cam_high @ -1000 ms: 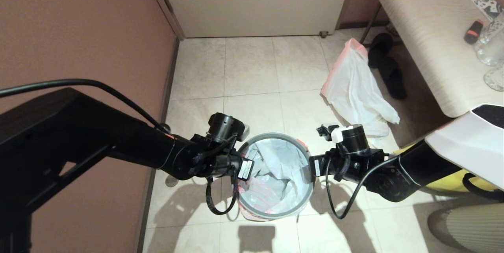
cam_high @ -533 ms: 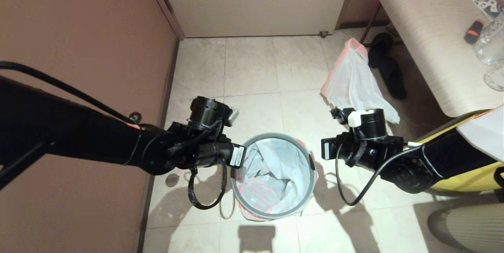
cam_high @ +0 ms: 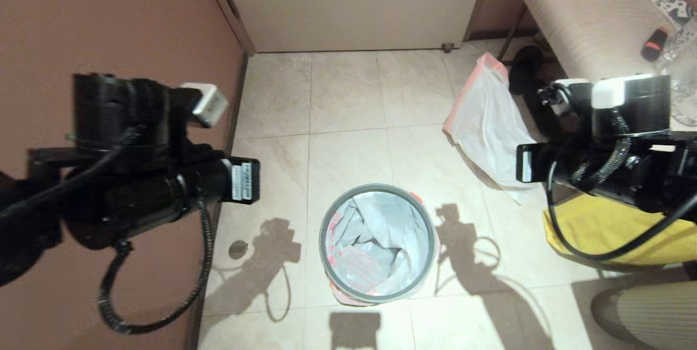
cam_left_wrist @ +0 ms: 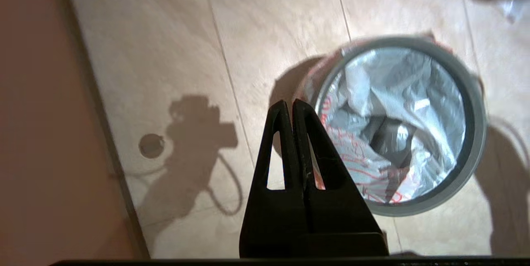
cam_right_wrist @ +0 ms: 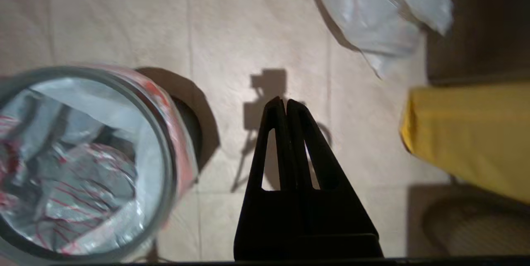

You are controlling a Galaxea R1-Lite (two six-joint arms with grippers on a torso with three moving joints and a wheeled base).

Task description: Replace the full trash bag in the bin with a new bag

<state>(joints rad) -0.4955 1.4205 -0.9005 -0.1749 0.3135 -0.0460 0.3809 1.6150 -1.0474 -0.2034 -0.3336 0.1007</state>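
The black bin with its grey hoop stands on the tiled floor, near the middle of the head view. The new bag, white with red characters, lines it and folds over under the hoop. The full trash bag, white with a pink-red rim, lies on the floor to the back right. My left gripper is shut and empty, high above the floor just left of the bin. My right gripper is shut and empty too, high on the bin's right, with the full trash bag beyond it.
A brown wall runs close along the left and a door closes the back. At the right are a padded bench carrying glassware, black slippers and a yellow bag. A floor drain lies left of the bin.
Both arms have risen from the bin's rim and drawn apart, the left one leftward, the right one rightward. Bin and bags have stayed where they were.
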